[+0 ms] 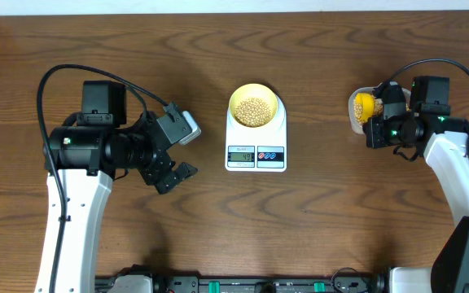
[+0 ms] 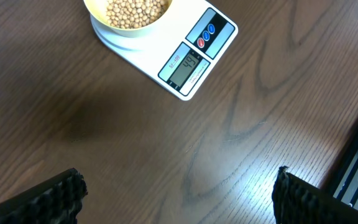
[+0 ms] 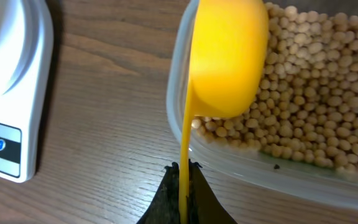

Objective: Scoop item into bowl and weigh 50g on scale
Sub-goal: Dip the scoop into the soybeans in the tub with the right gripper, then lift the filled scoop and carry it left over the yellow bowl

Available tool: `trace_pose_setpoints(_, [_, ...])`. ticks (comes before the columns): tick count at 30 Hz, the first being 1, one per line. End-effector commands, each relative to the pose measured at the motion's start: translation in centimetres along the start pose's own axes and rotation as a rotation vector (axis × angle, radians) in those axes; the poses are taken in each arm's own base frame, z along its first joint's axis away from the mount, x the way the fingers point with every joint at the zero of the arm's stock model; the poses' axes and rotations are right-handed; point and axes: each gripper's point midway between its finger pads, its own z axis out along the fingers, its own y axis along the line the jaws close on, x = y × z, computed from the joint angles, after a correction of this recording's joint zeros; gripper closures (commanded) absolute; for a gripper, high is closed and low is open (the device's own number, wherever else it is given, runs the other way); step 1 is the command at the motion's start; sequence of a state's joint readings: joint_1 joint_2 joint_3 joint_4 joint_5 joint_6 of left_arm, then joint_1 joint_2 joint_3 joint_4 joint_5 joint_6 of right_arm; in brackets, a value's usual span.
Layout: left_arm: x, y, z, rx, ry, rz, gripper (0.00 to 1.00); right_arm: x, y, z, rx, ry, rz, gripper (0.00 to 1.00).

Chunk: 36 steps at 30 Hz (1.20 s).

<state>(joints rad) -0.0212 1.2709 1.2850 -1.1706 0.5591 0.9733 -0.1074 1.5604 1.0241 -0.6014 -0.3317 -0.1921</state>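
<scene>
The pale-yellow bowl stands on the white scale, filled with tan beans. From the left wrist I see the bowl, the scale and its lit display. My left gripper hovers open over bare table left of the scale, its fingers far apart with nothing between them. My right gripper is shut on the thin handle of a yellow measuring spoon, whose cup hangs over the beans in the clear tub.
The clear tub sits at the right, beside my right arm. The scale's edge shows left of the tub in the right wrist view. Black equipment lines the table's front edge.
</scene>
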Motion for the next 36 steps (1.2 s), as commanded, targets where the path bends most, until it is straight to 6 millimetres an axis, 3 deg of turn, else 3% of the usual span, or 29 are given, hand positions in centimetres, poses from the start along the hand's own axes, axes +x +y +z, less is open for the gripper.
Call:
trace_pose_setpoints(1, [-0.1, 0.1, -0.1, 0.002, -0.007, 0.005, 0.02, 0.0, 0.1, 0.1, -0.004, 0.002, 0.002, 0.99])
trace_pose_setpoints(11, [-0.1, 0.0, -0.1, 0.003, -0.007, 0.005, 0.02, -0.9, 0.0, -0.8, -0.11, -0.055, 0.126, 0.99])
trace_pose_setpoints(23, [-0.1, 0.1, -0.1, 0.002, -0.007, 0.005, 0.02, -1.6, -1.8, -2.9, -0.242, -0.141, 0.308, 0.99])
trace_pose_setpoints(29, [-0.1, 0.1, -0.1, 0.002, -0.007, 0.005, 0.02, -2.4, 0.4, -3.7, -0.387, -0.171, 0.307, 0.99])
trace_pose_setpoints(36, [-0.1, 0.1, -0.1, 0.002, -0.007, 0.005, 0.02, -2.7, 4.1, -3.0, -0.46, -0.121, 0.294, 0.99])
